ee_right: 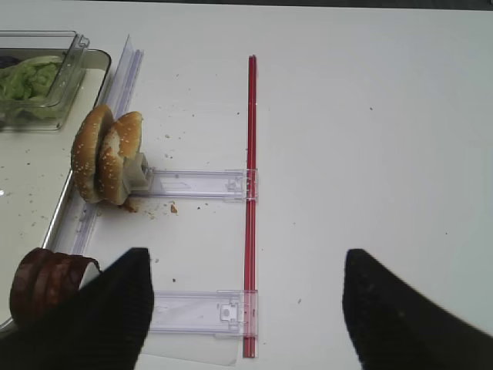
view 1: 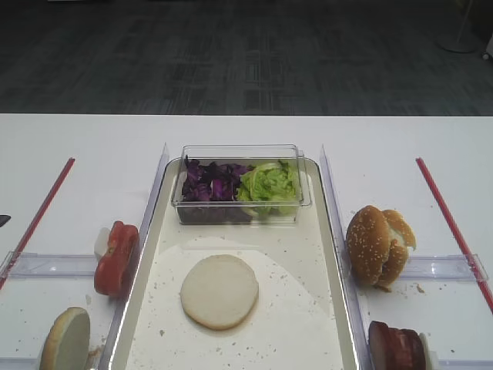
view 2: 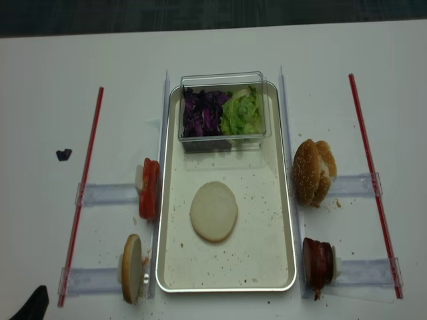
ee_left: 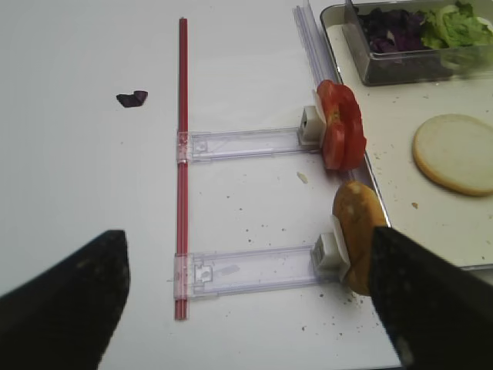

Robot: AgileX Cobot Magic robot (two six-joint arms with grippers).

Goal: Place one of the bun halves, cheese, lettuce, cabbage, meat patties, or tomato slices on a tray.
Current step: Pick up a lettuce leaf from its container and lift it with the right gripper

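Observation:
A pale bun half lies cut face up on the tray. A clear tub holds purple cabbage and green lettuce. Tomato slices and another bun half stand on edge left of the tray. Sesame bun halves and meat patties stand on its right. No cheese is in view. My left gripper hovers open over the left holders, nothing between its fingers. My right gripper hangs open above the right holders, empty.
Red strips and clear plastic holders lie on the white table on both sides. A purple cabbage scrap sits at far left. Clear rails flank the tray.

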